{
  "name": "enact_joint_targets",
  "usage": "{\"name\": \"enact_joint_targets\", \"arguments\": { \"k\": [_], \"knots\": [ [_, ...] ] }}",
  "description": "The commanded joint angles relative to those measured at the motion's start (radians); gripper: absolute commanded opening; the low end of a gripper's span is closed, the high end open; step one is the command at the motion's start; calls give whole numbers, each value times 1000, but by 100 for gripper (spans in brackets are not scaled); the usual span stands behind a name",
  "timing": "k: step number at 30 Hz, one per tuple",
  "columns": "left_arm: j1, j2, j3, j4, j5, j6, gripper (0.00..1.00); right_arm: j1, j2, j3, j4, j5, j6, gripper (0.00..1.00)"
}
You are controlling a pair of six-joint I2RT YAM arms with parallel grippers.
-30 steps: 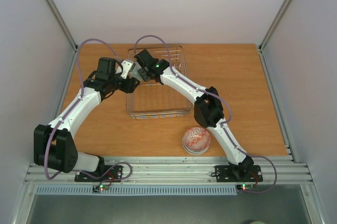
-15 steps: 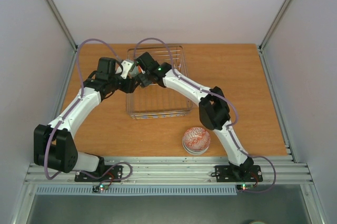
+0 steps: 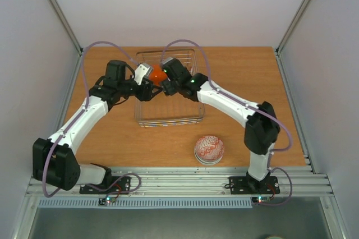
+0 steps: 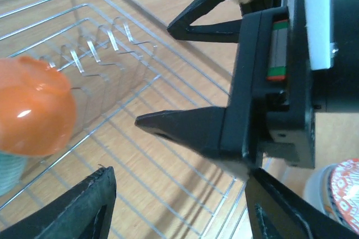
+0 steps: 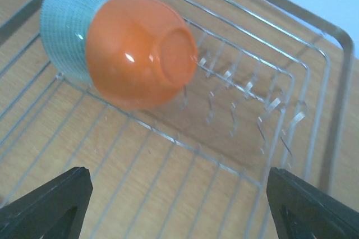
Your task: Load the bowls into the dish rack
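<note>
The wire dish rack (image 3: 188,113) stands mid-table. An orange bowl (image 3: 157,74) lies on its side at the rack's far left, leaning on a pale blue-green bowl (image 5: 63,23); both show in the right wrist view, the orange bowl (image 5: 140,54) in front. My right gripper (image 5: 179,205) is open and empty, just back from the orange bowl over the rack floor. My left gripper (image 4: 179,208) is open and empty beside it, over the rack's left side. The left wrist view shows the orange bowl (image 4: 33,113) and the right gripper's fingers (image 4: 185,127). A stack of bowls with a patterned one (image 3: 209,148) on top sits near the front edge.
The two arms meet closely over the rack's left half (image 3: 147,84). Divider wires (image 5: 247,90) rise along the rack's far side. The stack of bowls also shows at the edge of the left wrist view (image 4: 342,191). Side walls enclose the wooden table (image 3: 247,76).
The right gripper has drawn back to the right off the orange bowl, which now rests uncovered in the rack. The right elbow swung right. The left gripper shifted slightly right.
</note>
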Motion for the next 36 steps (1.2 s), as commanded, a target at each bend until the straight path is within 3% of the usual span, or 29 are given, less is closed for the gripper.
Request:
{"name": "enact_joint_targets", "arguments": {
  "k": [1, 9, 14, 21, 28, 36],
  "knots": [
    [49, 45, -15, 4, -174, 4, 62, 17, -260, -130, -84, -15, 83, 86],
    [48, 66, -8, -2, -151, -5, 62, 17, -509, -351, -317, 53, 255, 77],
    [47, 65, -6, -6, -148, -4, 62, 17, -636, -461, -489, 19, 365, 71],
    [44, 70, -2, -11, -128, -10, 62, 17, -750, -563, -692, -22, 605, 56],
    [36, 75, -1, -11, -124, -10, 62, 34, -843, -701, -702, -129, 729, 37],
    [34, 81, 0, -13, -122, -10, 62, 48, -854, -812, -661, -172, 769, 33]
  ]
}}
